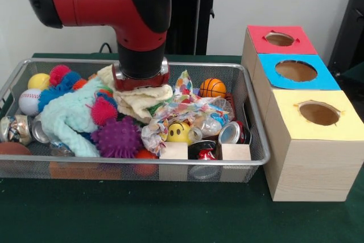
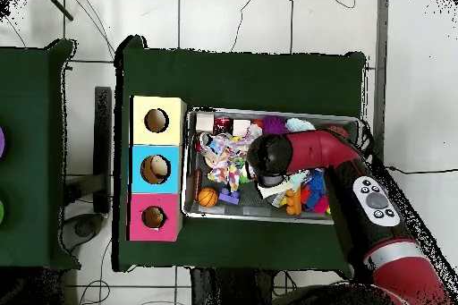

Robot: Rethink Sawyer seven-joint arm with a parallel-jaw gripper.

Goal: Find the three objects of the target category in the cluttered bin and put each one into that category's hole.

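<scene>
The silver wire-mesh bin (image 1: 85,161) is full of clutter: a cream cloth (image 1: 149,99), a mint cloth (image 1: 68,119), a patterned cloth (image 1: 187,109), a purple spiky ball (image 1: 118,137), a small basketball (image 1: 212,87), a yellow smiley ball (image 1: 178,132), a baseball (image 1: 29,101), crushed cans (image 1: 233,133) and wooden blocks (image 1: 235,152). My gripper (image 1: 140,81) reaches down into the bin's middle, right over the cream cloth, which hides its lower end. In the overhead view my arm (image 2: 268,158) covers the bin's centre (image 2: 273,113).
Three wooden boxes stand beside the bin, each with a round hole in a coloured top: red (image 1: 280,39), blue (image 1: 296,70), yellow (image 1: 318,113). In the overhead view they are in a row: yellow (image 2: 156,121), blue (image 2: 156,169), red (image 2: 154,217). Green cloth covers the table (image 1: 170,214).
</scene>
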